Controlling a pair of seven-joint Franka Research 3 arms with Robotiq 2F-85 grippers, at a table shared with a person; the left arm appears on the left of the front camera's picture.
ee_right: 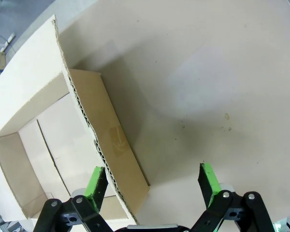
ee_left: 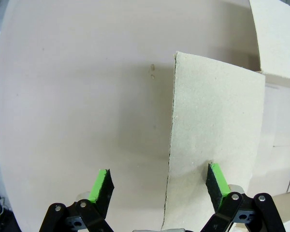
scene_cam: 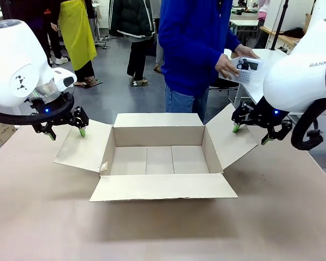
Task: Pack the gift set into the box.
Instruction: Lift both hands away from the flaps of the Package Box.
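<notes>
The brown cardboard box (scene_cam: 159, 157) stands open in the middle of the table with all four flaps spread and nothing inside. My left gripper (scene_cam: 67, 130) hangs open over the left flap's outer edge (ee_left: 212, 140); its green pads (ee_left: 100, 184) straddle that edge without touching it. My right gripper (scene_cam: 251, 134) hangs open over the right flap (ee_right: 108, 140) in the same way. The person behind the box holds the gift set (scene_cam: 243, 68), a white mesh-sided tray, in both hands at chest height, right of the box.
The table (scene_cam: 38, 217) is covered in brown board. A white table (scene_cam: 274, 57) stands behind at the right. A small brown carton (scene_cam: 0, 132) sits off the table's left edge. Other people stand in the far background.
</notes>
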